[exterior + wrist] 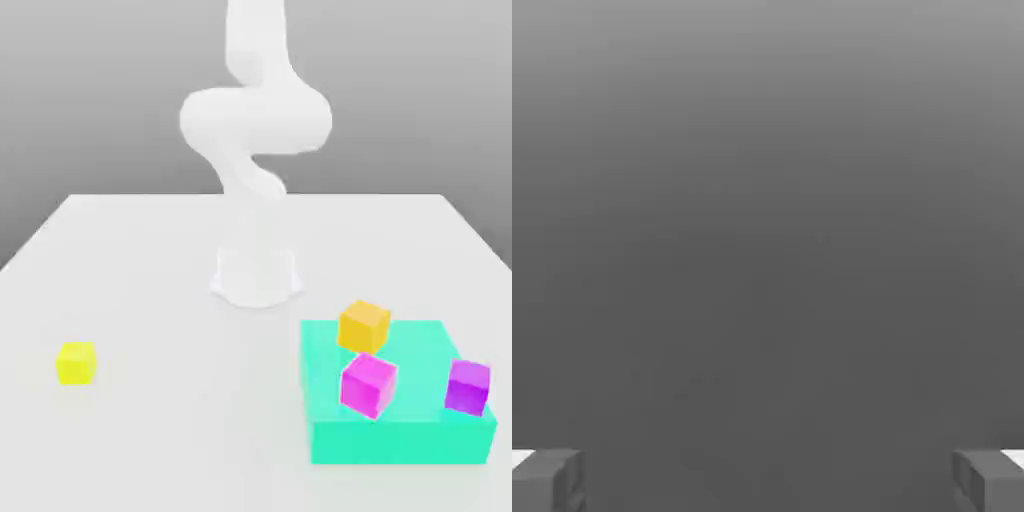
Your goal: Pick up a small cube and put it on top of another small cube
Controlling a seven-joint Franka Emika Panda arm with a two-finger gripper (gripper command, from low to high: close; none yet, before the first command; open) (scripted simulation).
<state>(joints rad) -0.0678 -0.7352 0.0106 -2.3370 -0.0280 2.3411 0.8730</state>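
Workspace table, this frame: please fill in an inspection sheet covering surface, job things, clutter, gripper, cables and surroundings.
Surface: pale, flat table.
Job things: small yellow cube on the table, toward the exterior view's left, not stacked.
Clutter: green block at the exterior view's right; orange cube, magenta cube and purple cube at it.
Gripper: gripper open, nothing between its fingers.
Cables: nothing seen.
Surroundings: plain grey backdrop; white arm standing behind the cubes.
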